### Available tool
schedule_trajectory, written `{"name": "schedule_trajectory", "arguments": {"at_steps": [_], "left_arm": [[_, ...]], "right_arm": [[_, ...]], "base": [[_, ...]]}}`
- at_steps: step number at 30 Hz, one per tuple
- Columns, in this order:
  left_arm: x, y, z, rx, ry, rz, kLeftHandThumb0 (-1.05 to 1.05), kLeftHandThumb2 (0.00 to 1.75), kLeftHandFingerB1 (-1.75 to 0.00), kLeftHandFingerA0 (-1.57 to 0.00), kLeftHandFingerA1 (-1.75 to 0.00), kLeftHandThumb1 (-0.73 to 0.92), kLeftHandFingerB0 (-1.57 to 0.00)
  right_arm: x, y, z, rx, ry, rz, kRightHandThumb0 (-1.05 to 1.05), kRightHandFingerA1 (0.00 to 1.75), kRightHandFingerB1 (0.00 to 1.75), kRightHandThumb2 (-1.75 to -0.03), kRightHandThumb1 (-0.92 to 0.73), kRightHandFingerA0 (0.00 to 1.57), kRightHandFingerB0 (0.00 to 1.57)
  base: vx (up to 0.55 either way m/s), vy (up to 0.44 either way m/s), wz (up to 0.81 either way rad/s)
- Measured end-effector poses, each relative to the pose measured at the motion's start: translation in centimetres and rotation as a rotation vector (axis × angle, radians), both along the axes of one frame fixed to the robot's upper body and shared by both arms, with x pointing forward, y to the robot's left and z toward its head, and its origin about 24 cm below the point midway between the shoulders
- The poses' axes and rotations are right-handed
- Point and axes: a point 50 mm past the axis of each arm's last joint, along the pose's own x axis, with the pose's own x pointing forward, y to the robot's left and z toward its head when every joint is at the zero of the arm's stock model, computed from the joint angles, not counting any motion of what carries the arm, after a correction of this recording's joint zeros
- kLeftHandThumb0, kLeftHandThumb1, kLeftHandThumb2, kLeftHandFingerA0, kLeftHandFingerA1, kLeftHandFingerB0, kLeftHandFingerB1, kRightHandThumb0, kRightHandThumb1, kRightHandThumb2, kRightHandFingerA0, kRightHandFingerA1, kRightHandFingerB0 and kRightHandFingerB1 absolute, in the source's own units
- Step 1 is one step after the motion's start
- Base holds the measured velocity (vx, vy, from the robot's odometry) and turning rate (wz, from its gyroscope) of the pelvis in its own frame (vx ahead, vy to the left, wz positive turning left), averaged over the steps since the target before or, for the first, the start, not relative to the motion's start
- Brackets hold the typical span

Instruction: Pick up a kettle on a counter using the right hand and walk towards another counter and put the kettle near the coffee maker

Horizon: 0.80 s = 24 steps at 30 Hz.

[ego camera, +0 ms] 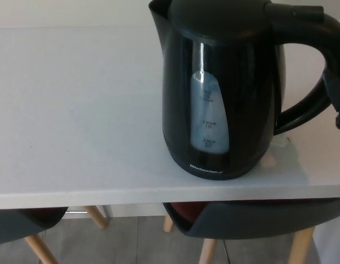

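kettle [224,88]: glossy black, with a pale blue translucent water window marked in small dark print, and white lettering near the base
counter [76,110]: plain white
right hand [337,99]: dark, perhaps black with a bluish cast, only a sliver showing at the edge
chairs [252,220]: dark grey seats, light wooden legs
floor [126,242]: grey

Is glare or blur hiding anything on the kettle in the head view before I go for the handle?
Head view: the kettle carries a thin vertical glare streak above its water window; the gauge print is too soft to read. The handle is sharp enough, but the right hand is a dark sliver cut off by the picture's right edge. The counter is evenly lit, with a soft shadow right of the kettle.
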Motion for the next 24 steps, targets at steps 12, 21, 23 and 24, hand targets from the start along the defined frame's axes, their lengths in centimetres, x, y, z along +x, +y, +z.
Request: {"name": "schedule_trajectory", "arguments": {"at_steps": [12,21,23,24], "left_arm": [[0.2,0.1,0.2,0.012,-0.032,-0.009,-0.08,1.16,-1.33,-1.57,-1.42,0.51,-1.4],[0.3,0.5,0.3,0.021,-0.029,-0.024,-0.07,1.18,-1.32,-1.57,-1.41,0.51,-1.39],[0.2,0.6,0.4,0.025,-0.027,-0.028,-0.11,1.11,-1.33,-1.57,-1.43,0.46,-1.4],[0.2,0.6,0.4,0.027,-0.027,-0.03,-0.11,1.11,-1.33,-1.57,-1.43,0.46,-1.4]], "right_arm": [[0.6,1.3,0.0,-0.068,0.045,-0.019,-0.52,0.22,0.32,-0.63,-0.55,0.0,0.13],[0.6,1.4,-0.5,-0.114,0.083,-0.013,-0.5,0.28,0.34,-0.61,-0.56,0.01,0.15],[0.6,1.5,-0.6,-0.123,0.091,-0.005,-0.54,0.43,0.33,-0.59,-0.6,0.0,0.17],[0.5,1.5,-0.6,-0.128,0.092,0.0,-0.54,0.43,0.33,-0.59,-0.6,0.0,0.17]], "base": [[0.0,0.0,0.0],[0.0,0.0,0.0],[0.0,0.0,0.0],[0.0,0.0,0.0]]}}
